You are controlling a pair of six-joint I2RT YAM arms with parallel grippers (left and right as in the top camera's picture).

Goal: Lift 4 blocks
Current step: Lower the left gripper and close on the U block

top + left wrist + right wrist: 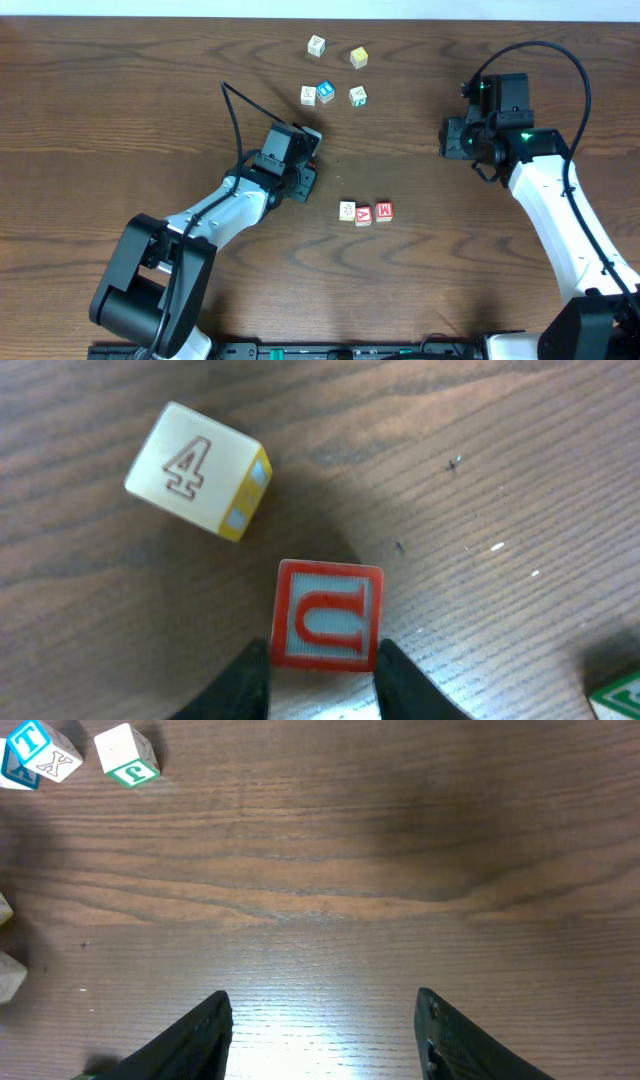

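Worktop (120, 80) from above: a cream block (348, 211), a red A block (363, 215) and a red M block (383, 211) lie close in a row, just right of the left claw (306, 172). The right claw (452, 137) hangs well apart.

Left wrist view: the left claw grips a red U block (328, 615) with only its fingertips (250, 680), near a block marked 4 (195, 470). With so shallow a hold, the block may twist or slip out when raised.

Right wrist view: the right claw stands open and empty over bare wood.
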